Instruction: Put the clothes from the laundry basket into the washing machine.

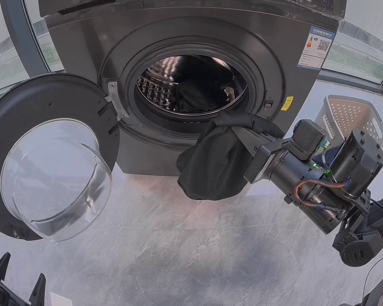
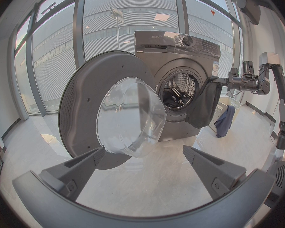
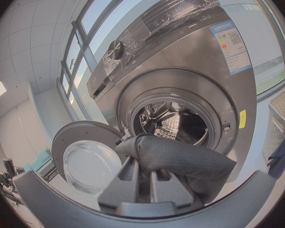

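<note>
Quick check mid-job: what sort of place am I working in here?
Probably a laundry corner set up in an office-like building: a dark grey front-loading washing machine, a beige perforated plastic laundry basket beside it, and tall glass window walls behind.

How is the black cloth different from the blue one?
The black cloth hangs from the right gripper at the washing machine opening; the blue cloth drapes over the laundry basket rim. The black one looks bigger. Both hang limp.

A black garment (image 1: 212, 166) hangs before the open washing machine (image 1: 85, 43); laundry basket (image 1: 349, 115) stands beside.
</note>
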You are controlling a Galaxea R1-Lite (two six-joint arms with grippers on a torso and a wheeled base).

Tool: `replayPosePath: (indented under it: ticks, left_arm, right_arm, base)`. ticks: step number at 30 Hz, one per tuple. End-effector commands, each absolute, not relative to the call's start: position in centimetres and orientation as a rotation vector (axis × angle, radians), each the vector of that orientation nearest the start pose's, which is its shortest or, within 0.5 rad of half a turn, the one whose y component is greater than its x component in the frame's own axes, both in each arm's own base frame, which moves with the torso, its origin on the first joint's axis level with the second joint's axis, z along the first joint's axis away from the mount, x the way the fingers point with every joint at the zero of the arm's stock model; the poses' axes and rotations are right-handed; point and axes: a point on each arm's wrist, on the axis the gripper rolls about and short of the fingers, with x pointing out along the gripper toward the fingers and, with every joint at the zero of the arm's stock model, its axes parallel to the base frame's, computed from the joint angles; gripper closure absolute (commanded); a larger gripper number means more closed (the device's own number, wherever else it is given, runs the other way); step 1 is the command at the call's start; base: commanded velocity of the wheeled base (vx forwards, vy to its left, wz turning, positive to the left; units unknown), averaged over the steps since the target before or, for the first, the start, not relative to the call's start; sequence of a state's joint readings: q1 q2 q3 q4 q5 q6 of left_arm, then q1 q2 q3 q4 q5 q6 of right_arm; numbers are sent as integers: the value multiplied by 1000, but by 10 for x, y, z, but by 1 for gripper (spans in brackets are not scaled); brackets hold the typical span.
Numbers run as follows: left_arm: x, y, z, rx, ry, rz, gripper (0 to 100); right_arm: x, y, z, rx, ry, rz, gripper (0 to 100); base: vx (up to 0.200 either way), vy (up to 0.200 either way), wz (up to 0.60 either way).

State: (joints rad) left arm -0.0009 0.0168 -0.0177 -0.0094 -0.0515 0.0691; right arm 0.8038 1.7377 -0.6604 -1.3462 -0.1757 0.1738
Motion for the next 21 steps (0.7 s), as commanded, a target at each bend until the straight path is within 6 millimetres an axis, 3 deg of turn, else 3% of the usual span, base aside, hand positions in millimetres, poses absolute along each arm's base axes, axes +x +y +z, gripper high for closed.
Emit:
replayPosePath:
  ticks: [1,4,6,7,9,10,11,16,18,21]
  left_arm:
    - [-22,-1,77,68,-8,-53,0]
    - [-22,-1,77,66,-8,-53,0]
    - [-26,-1,93,27,-94,-40,0]
    - [-36,-2,132,-38,-244,-42,0]
    - [-37,-2,172,-109,-305,-68,0]
    - [-37,-2,172,-109,-305,-68,0]
    - [-24,-3,177,-115,-223,-156,0]
    - [20,-10,149,-112,118,-464,0]
    - [28,-11,149,-112,157,-501,0]
    - [55,-18,152,-100,227,-637,0]
  right_arm:
    - [219,219,198,296,-190,640,100]
    - [218,220,198,298,-192,641,100]
    - [217,220,197,297,-189,644,100]
    - [217,220,195,293,-182,644,100]
    - [218,220,196,294,-185,642,100]
    - [218,220,196,294,-185,642,100]
    - [222,223,198,299,-195,645,100]
    - [238,239,194,301,-204,646,100]
    - [240,241,194,301,-206,647,100]
    - [244,244,197,309,-221,650,100]
  base:
    - [0,0,0]
    - [0,0,0]
    - [0,0,0]
    - [0,0,0]
    - [0,0,0]
    - [0,0,0]
    - [0,0,0]
    - [0,0,0]
    - [0,0,0]
    - [0,0,0]
